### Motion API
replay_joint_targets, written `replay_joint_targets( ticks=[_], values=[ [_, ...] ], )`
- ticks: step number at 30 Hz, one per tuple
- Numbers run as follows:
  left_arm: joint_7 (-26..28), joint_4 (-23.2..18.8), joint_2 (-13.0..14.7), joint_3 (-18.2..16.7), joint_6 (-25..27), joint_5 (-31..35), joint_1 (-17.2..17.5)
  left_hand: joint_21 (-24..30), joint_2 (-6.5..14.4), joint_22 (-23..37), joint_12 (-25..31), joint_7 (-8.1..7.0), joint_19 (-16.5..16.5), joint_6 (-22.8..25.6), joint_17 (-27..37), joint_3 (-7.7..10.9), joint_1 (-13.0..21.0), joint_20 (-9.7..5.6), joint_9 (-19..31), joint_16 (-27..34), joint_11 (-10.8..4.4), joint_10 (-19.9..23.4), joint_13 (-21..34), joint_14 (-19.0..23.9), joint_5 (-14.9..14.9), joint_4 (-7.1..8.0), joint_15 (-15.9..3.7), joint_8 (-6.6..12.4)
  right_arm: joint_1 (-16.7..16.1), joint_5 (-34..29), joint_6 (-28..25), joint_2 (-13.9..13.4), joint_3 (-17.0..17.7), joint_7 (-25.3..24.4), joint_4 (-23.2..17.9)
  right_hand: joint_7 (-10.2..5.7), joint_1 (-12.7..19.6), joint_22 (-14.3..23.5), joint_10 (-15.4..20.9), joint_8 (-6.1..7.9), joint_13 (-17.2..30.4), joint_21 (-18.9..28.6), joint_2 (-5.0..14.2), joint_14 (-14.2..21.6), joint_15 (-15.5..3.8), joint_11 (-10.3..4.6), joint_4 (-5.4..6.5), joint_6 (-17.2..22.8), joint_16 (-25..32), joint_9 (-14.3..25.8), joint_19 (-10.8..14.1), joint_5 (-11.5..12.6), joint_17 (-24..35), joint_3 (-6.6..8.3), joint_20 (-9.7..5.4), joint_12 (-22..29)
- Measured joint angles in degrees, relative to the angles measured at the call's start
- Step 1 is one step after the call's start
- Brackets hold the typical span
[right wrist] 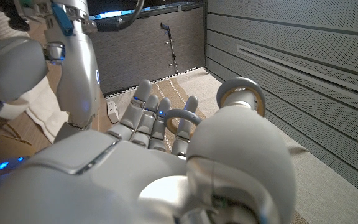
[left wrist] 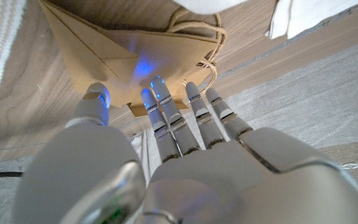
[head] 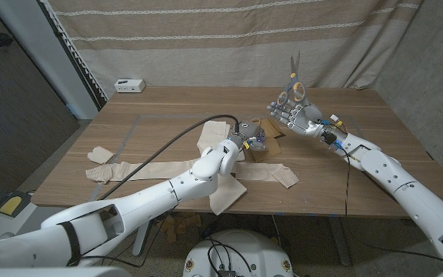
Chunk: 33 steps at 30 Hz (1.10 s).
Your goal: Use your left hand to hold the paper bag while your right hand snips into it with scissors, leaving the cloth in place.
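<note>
The brown paper bag lies at mid table, its twine handles visible in the left wrist view. My left hand reaches onto it, fingers straight and spread, tips against the bag's edge, thumb apart from them. My right hand hovers just behind the bag and grips grey-handled scissors with the blades pointing up. The handle rings show around its fingers. Beige cloth lies in strips under my left arm, with more pieces at the table's front and beside the bag.
A small white box stands at the table's back left corner. A black cable arcs over my left forearm. Folded cloth scraps lie near the left edge. A striped curtain hangs behind the table.
</note>
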Motion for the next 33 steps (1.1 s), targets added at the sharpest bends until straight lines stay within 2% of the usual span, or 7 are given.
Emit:
replay_joint_targets(
  ticks=[7, 13, 18, 22, 33],
  values=[
    [1.92, -1.21, 0.58, -1.13, -0.50, -0.43, 1.04, -0.22, -0.09, 0.00, 1.35, 1.45, 0.31, 3.81, 0.28, -0.07, -0.52, -0.12, -1.63, 0.00, 0.03, 2.99, -0.60, 0.85, 0.00, -0.40, -0.25, 0.00, 0.09, -0.03, -0.01, 0.03, -0.05, -0.15, -0.21, 0.00, -0.24, 0.00, 0.00, 0.01, 0.00, 0.00, -0.24, 0.00, 0.00, 0.00, 0.00, 0.00, 0.00, 0.00, 0.09, 0.00, 0.00, 0.00, 0.09, -0.03],
    [2.43, -1.56, 0.79, -1.55, -0.74, -0.61, 1.46, -0.44, -0.09, 0.00, 1.36, 1.38, 0.31, 4.52, 0.27, -0.07, -0.51, -0.12, -2.11, 0.00, -0.09, 3.46, -0.68, 0.89, 0.00, -0.40, -0.21, 0.00, 0.12, -0.09, -0.02, 0.04, -0.12, -0.24, -0.49, 0.00, -0.24, 0.00, -0.01, 0.12, -0.01, 0.00, -0.24, 0.00, 0.00, 0.01, 0.00, 0.00, 0.00, 0.00, 0.09, 0.00, 0.00, 0.00, 0.09, -0.04],
    [2.53, -1.68, 0.86, -1.96, -0.68, -0.84, 2.03, -0.44, -0.31, -0.01, 1.36, 1.37, 0.31, 4.52, 0.27, -0.07, -0.74, -0.12, -2.85, 0.55, 0.03, 4.21, -1.61, 3.21, 0.00, -0.40, -0.56, -0.45, 0.09, -0.14, -0.05, -0.01, -0.12, -0.59, -0.78, 0.00, -0.24, 0.00, -0.01, 0.14, -0.01, 0.00, -0.24, 0.00, 0.00, 0.01, 0.00, 0.00, 0.00, -0.01, 0.09, 0.00, 0.00, 0.00, 0.09, -0.16],
    [2.53, -1.68, 0.77, -1.98, -0.47, -0.90, 2.23, -0.44, -0.55, -0.01, 1.36, 1.87, 0.31, 3.96, 0.27, -0.07, -0.99, -0.12, -3.35, 0.55, -0.18, 4.42, -2.34, 3.21, 0.00, -0.40, -0.55, -1.28, -0.01, -0.14, -0.06, -0.09, -0.12, -0.73, -1.00, 0.00, -0.24, 0.00, -0.01, 0.10, -0.01, -0.21, -0.24, 0.00, 0.00, 0.01, 0.00, -0.01, 0.00, -0.01, 0.09, 0.00, 0.00, 0.00, 0.09, -0.17],
    [1.61, -1.60, 0.70, -1.58, -0.06, -0.93, 2.43, -0.76, -0.24, -0.01, 0.24, 1.48, 0.30, 3.55, 0.27, -0.07, -1.27, -0.12, -4.19, 0.54, -0.17, 5.02, -3.51, 2.98, 0.00, -0.40, -0.33, -2.04, -0.47, -0.13, -0.05, -0.27, -0.07, -1.13, -1.64, 0.00, -0.23, 0.00, -0.01, -0.05, -0.01, -0.21, -0.23, 0.00, 0.00, 0.01, 0.00, -0.01, 0.00, -0.02, 0.09, 0.00, 0.00, 0.00, 0.09, -0.27]
  ],
)
